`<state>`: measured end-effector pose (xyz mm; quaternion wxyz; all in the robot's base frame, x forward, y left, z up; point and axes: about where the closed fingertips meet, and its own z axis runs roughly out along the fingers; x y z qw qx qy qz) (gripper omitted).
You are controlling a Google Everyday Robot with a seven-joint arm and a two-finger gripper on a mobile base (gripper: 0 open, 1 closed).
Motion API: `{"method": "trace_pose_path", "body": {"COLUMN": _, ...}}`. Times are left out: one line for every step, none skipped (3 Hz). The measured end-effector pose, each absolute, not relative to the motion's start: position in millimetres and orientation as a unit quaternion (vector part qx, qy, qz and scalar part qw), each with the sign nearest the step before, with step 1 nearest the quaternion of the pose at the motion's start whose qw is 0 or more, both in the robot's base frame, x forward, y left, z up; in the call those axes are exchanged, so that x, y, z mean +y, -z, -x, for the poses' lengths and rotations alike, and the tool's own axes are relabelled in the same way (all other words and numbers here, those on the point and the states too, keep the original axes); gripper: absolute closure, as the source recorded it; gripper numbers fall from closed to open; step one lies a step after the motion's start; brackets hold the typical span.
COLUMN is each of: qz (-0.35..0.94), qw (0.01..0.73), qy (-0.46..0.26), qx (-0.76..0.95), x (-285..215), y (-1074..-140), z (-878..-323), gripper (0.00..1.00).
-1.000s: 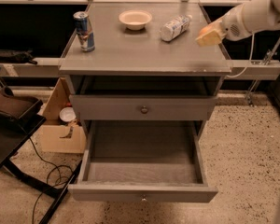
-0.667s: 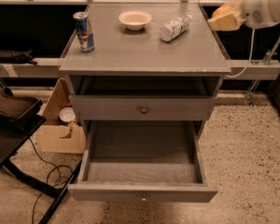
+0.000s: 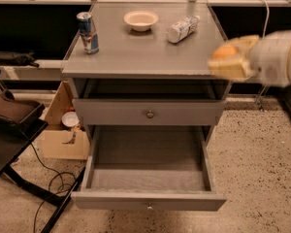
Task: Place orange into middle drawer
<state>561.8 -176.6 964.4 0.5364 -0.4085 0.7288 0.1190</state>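
The orange (image 3: pixel 225 51) is a small round fruit held between the pale fingers of my gripper (image 3: pixel 230 58). The gripper is shut on it, in the air at the cabinet's front right corner, well above the countertop edge. The white arm (image 3: pixel 279 57) reaches in from the right. The middle drawer (image 3: pixel 148 152) stands pulled out below, with a bare flat grey floor, low side walls and a front panel with a small knob (image 3: pixel 149 206). The gripper is above and to the right of the drawer's opening.
On the grey countertop (image 3: pixel 145 52) stand a drink can (image 3: pixel 88 32), a white bowl (image 3: pixel 141 20) and a white plastic bottle (image 3: pixel 182 28) lying on its side. A shut knobbed drawer (image 3: pixel 149 114) sits above the open one. A cardboard box (image 3: pixel 63 130), cables and a black chair are on the left.
The gripper with the orange has moved from the countertop's right rear edge forward and slightly up, to the cabinet's front right corner. The items on the countertop have not moved.
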Motion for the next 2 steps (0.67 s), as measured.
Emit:
{"method": "trace_pose_path", "body": {"qz": 0.396, "qw": 0.452, "qy": -0.188, "qx": 0.777, "x": -188.8, "y": -834.9, "z": -535.2, "gripper": 1.0}}
{"method": "trace_pose_path", "body": {"qz": 0.4, "qw": 0.401, "qy": -0.233, "qx": 0.791, "x": -191.5, "y": -739.9, "z": -546.9, "gripper": 1.0}}
